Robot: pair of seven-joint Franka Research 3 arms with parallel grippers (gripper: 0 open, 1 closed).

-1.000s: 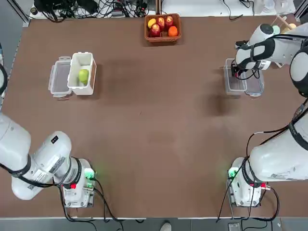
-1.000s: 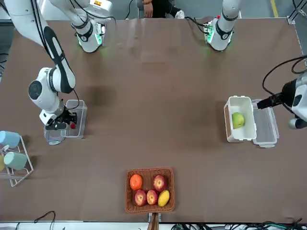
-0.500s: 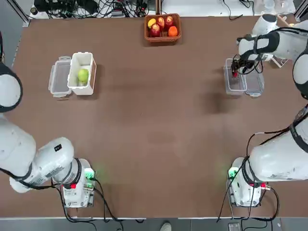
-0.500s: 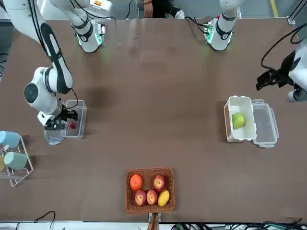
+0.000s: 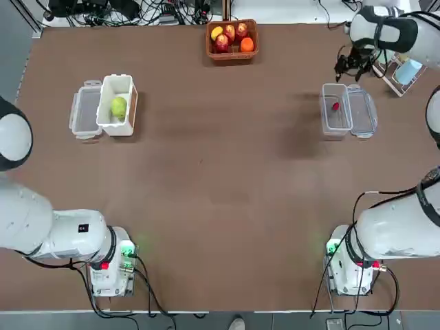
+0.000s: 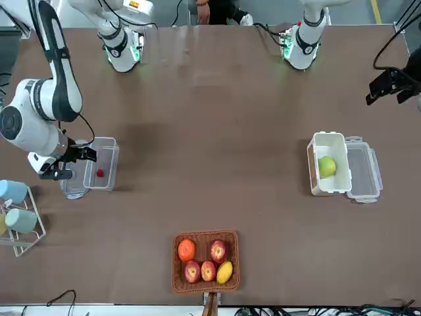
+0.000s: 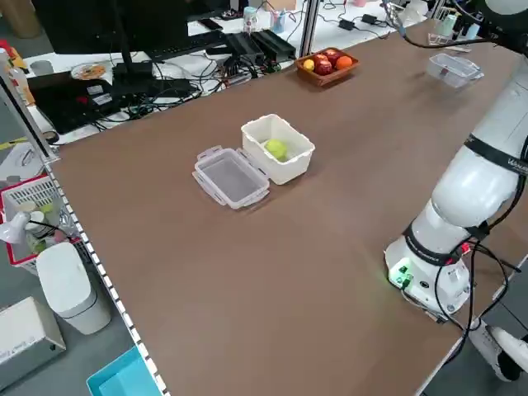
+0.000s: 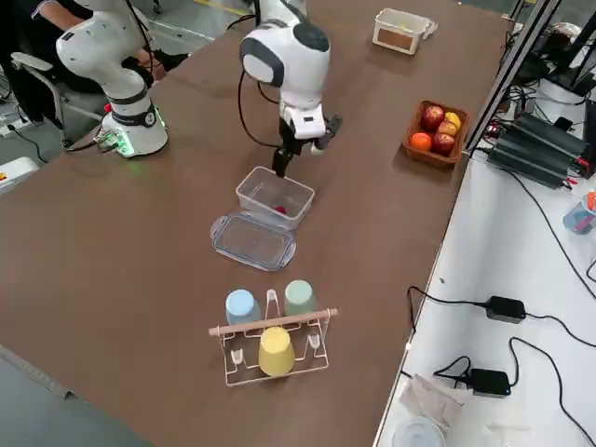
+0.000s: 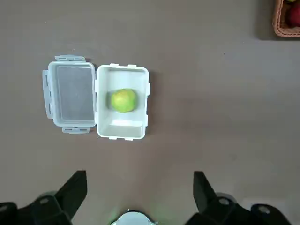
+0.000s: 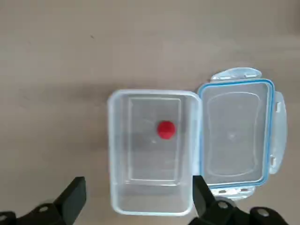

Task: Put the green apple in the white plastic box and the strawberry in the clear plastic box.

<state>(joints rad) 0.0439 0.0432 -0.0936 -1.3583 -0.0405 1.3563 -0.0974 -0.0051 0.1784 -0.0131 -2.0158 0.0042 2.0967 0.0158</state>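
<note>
Brown table (image 5: 220, 172): one green apple (image 5: 119, 107), one strawberry (image 5: 335, 106), both hands apart: left hand (image 9: 136, 187), right hand (image 10: 136, 192)

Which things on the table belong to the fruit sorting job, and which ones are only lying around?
Belong to the job:
- green apple, inside the white plastic box
- strawberry, inside the clear plastic box

Only lying around:
- fruit basket
- two loose lids, one beside each box
- cup rack

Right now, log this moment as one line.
green apple in white plastic box | strawberry in clear plastic box | both grippers open, empty
</note>
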